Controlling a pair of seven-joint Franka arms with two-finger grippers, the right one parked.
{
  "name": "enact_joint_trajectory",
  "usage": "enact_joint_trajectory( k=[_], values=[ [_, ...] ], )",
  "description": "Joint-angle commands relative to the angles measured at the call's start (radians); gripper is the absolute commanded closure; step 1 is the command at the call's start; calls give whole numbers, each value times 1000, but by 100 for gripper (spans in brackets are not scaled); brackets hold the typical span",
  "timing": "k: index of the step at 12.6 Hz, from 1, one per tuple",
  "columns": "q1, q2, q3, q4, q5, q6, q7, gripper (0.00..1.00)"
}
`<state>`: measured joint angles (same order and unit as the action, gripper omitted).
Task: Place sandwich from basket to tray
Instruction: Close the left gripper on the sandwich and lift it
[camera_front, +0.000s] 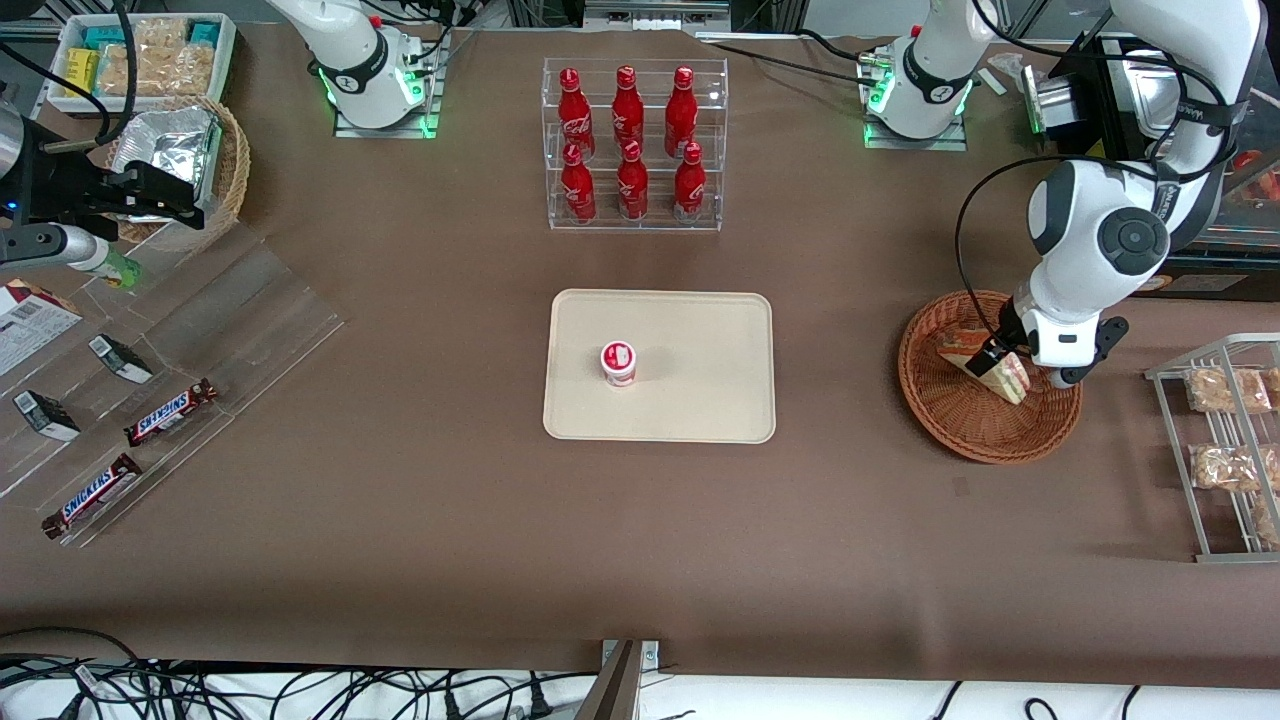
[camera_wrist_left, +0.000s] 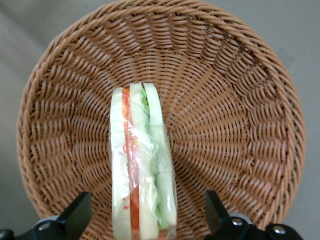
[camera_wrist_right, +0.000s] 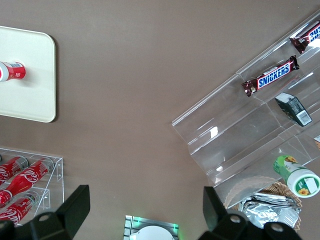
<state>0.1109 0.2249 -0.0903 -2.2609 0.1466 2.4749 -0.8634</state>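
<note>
The sandwich (camera_front: 1003, 373) (camera_wrist_left: 143, 165), a clear-wrapped wedge with red and green filling, stands on edge in the round reddish-brown wicker basket (camera_front: 950, 420) (camera_wrist_left: 240, 100) toward the working arm's end of the table. My left gripper (camera_front: 1005, 362) (camera_wrist_left: 148, 220) is above the basket, open. One black finger (camera_wrist_left: 77, 214) hangs above each side of the wedge, with a gap between each finger and the wrapper. The cream tray (camera_front: 700, 340) (camera_wrist_right: 35, 75) lies at the table's middle.
A small red-and-white cup (camera_front: 619, 363) stands on the tray. A clear rack of red bottles (camera_front: 633, 145) stands farther from the front camera than the tray. A steel wire rack with snack packets (camera_front: 1225, 440) sits beside the basket. Clear shelves with Snickers bars (camera_front: 170, 412) lie toward the parked arm's end.
</note>
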Motion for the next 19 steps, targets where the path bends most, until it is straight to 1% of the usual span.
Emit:
enact_joint_trajectory(
  k=[1, 3, 4, 5, 6, 7, 9, 10, 13, 16, 19],
  values=[
    [21, 28, -2, -5, 39, 47, -26, 0],
    [24, 50, 0, -5, 74, 50, -26, 0],
    [30, 56, 0, -3, 76, 50, -26, 19],
    [32, 57, 0, -3, 76, 50, -26, 50],
    [30, 59, 0, -3, 77, 50, -26, 79],
    [30, 60, 0, -3, 82, 50, -25, 100],
    [32, 65, -2, -5, 180, 45, -23, 100],
    [32, 73, -2, -5, 201, 44, -22, 100],
    [30, 59, -5, 6, 203, 7, 4, 100],
    [36, -2, -9, 32, 202, -109, 208, 100],
    [41, -42, -20, 113, 173, -261, 383, 100]
  ],
)
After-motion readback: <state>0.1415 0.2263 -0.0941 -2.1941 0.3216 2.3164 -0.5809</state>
